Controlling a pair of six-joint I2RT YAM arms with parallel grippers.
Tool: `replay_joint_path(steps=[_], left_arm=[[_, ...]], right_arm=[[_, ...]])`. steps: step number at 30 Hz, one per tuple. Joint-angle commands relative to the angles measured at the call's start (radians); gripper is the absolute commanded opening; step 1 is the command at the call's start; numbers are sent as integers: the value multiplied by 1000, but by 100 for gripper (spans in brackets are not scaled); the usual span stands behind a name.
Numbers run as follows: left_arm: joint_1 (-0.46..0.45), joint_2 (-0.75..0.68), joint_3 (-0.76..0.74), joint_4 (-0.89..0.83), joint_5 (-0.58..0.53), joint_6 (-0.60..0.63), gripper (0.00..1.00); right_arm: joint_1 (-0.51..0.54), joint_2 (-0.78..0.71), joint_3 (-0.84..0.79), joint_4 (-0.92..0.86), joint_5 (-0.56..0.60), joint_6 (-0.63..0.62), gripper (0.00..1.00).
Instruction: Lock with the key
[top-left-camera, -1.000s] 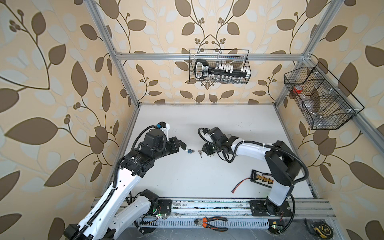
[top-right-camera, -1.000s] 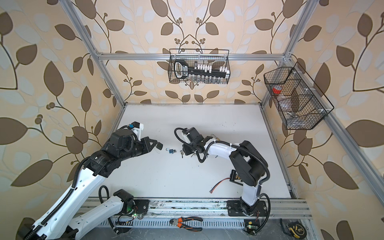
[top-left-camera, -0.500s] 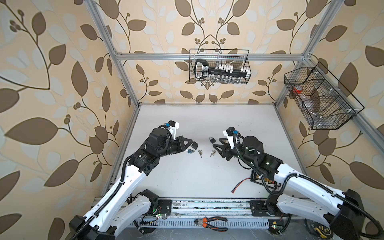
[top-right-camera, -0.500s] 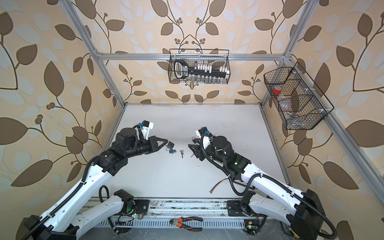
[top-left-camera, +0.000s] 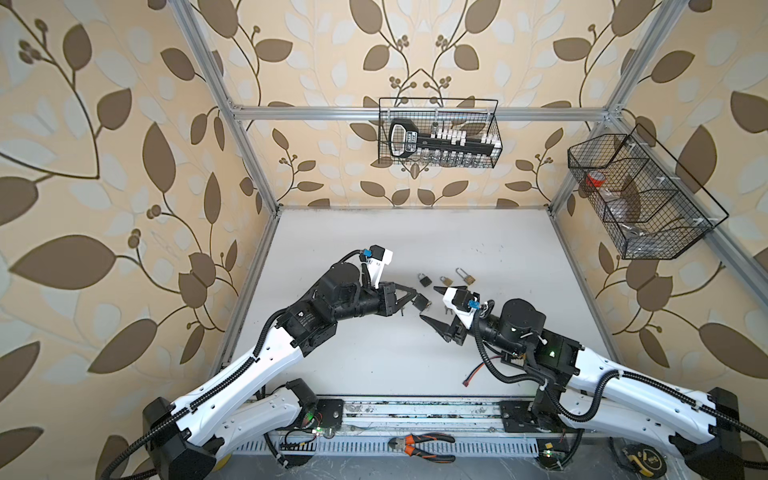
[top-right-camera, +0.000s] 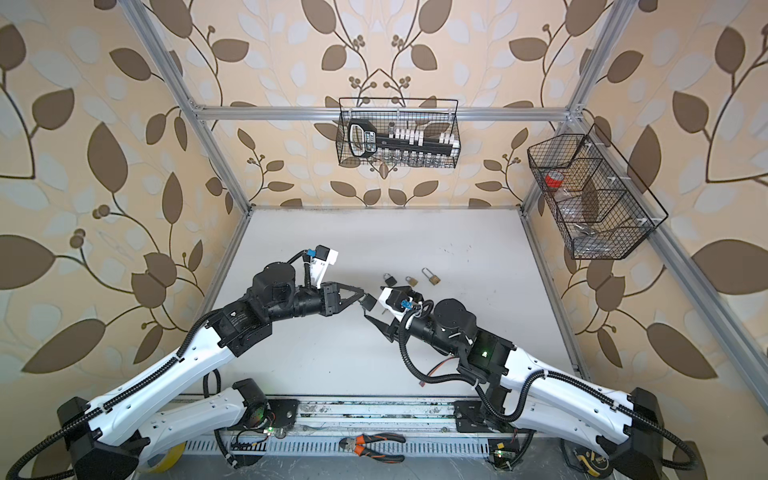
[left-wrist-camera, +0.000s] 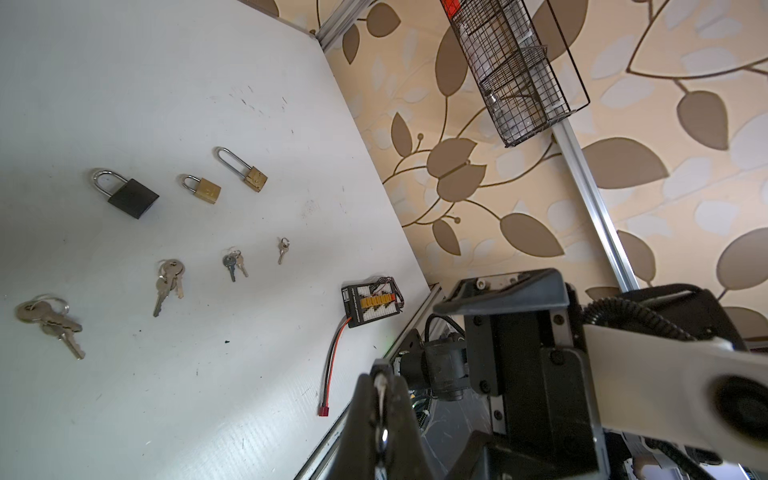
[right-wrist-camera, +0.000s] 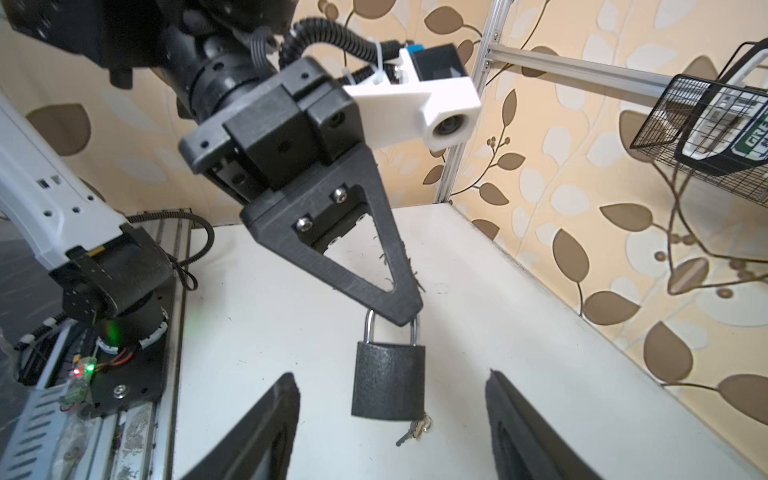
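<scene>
A black padlock (right-wrist-camera: 388, 382) hangs by its shackle from my left gripper (right-wrist-camera: 399, 313), which is shut on the shackle above the table; the pair also shows in both top views, padlock (top-left-camera: 420, 302) at the tip of the left gripper (top-left-camera: 411, 300). My right gripper (right-wrist-camera: 390, 374) is open, its fingers (right-wrist-camera: 274, 415) spread either side of the hanging padlock without touching it. It faces the padlock in a top view, right gripper (top-right-camera: 382, 307). Several key bunches (left-wrist-camera: 168, 282) lie on the table (left-wrist-camera: 208, 395); none is held.
A second black padlock (left-wrist-camera: 133, 197), a small brass padlock (left-wrist-camera: 203, 190) and a long-shackle brass padlock (left-wrist-camera: 245, 172) lie beyond the keys. A black power board (left-wrist-camera: 372, 303) with a red-black lead sits near the right edge. Wire baskets (top-left-camera: 438, 133) hang on the walls. Pliers (top-left-camera: 419, 444) lie on the front rail.
My right gripper's jaws have spread wider. My left gripper has carried the black padlock to the right, toward the right gripper.
</scene>
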Motion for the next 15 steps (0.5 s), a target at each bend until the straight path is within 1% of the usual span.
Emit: replay_joint_path(steps=[1, 6, 15], left_arm=[[-10, -12, 32, 67, -18, 22, 0], [-11, -13, 34, 57, -14, 27, 0], [-12, -10, 38, 62, 2, 32, 0]], right_arm=[[9, 43, 50, -39, 69, -36, 68], [9, 77, 78, -50, 56, 7, 62], [9, 120, 116, -59, 25, 21, 56]])
